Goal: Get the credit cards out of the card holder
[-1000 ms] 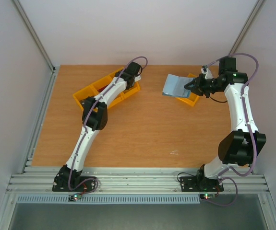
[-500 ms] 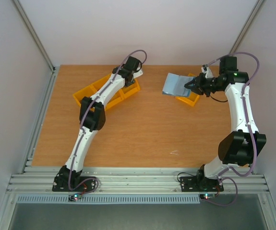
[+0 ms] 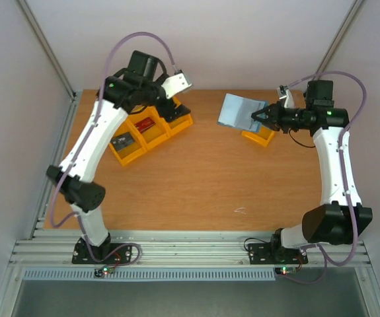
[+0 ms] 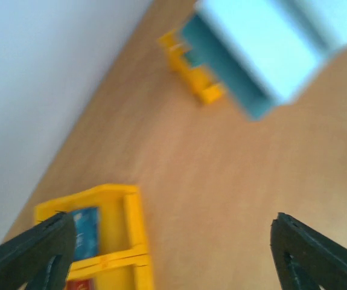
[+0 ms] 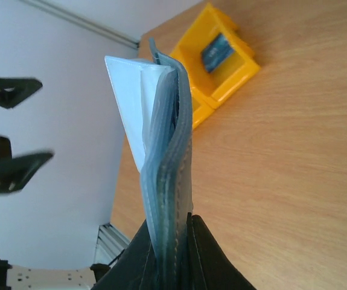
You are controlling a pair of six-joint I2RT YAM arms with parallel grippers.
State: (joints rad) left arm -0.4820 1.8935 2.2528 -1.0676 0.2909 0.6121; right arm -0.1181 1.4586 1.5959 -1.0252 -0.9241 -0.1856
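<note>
Right, the card holder (image 3: 239,111) is up off the table (image 3: 196,191), upper right of centre in the overhead view. The right gripper (image 3: 261,117) is clamped on its right edge, fingers pressed tight on the blue-teal leather. From the right wrist it stands edge-on up the middle of the frame, stitched layers slightly parted, with a pale blue flap peeling off to the left. Just beneath that claw sits a small orange bin (image 3: 258,137) on the wood. Over at upper left, a long orange bin (image 3: 139,150) lies at a slant. There's a dark grey card (image 3: 121,140) in its nearest compartment, a red card (image 3: 147,123) in the middle one, and the left wrist picks out a blue card (image 4: 85,229) in the end one. Any print on those cards is too small to read. The left gripper (image 4: 172,220) hangs high over that bin's far end, jaws spread wide with nothing between them, and its blurred view takes in the wallet at upper right.
</note>
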